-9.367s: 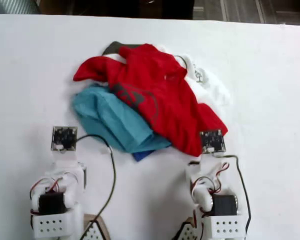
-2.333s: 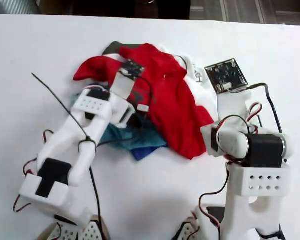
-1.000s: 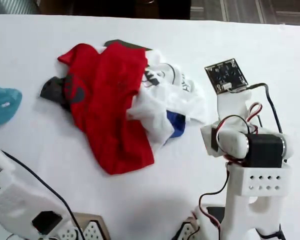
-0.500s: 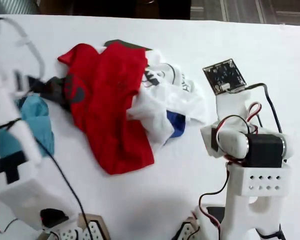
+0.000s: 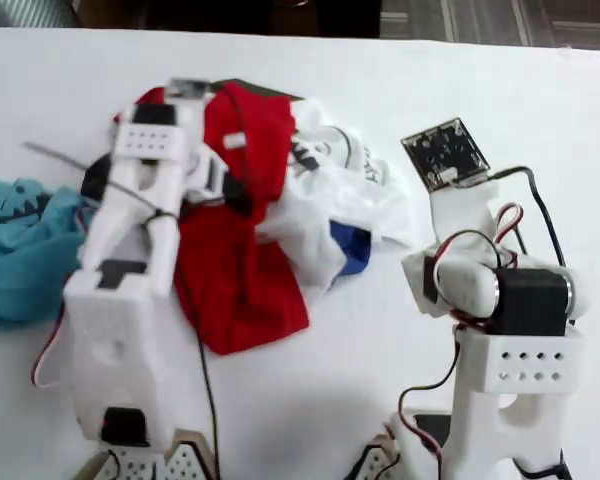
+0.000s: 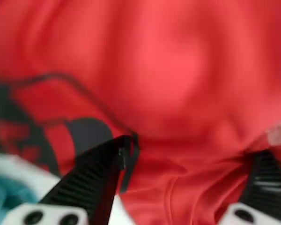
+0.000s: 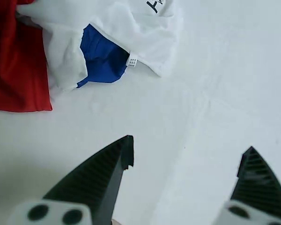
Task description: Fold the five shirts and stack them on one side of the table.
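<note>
A red shirt (image 5: 242, 285) lies crumpled mid-table, with a white shirt (image 5: 345, 180) and a blue shirt (image 5: 352, 245) bunched against its right side. A dark shirt (image 5: 93, 183) peeks out from under the red one. A teal shirt (image 5: 25, 255) lies alone at the table's left edge. My left arm (image 5: 140, 210) stretches over the red shirt; my left gripper (image 6: 196, 159) is open just above the red cloth (image 6: 168, 61). My right arm (image 5: 510, 300) stands raised at the right. My right gripper (image 7: 187, 154) is open over bare table, short of the white shirt (image 7: 131, 23) and blue shirt (image 7: 100, 58).
The white table (image 5: 540, 90) has free room along its far edge, on its right side and in front between the arm bases. The left arm's cable (image 5: 202, 380) trails over the table near the red shirt's front hem.
The teal shirt now lies flat at the left edge, free of the left gripper. My left arm has swung from the far left back over the red shirt. The right arm has barely moved.
</note>
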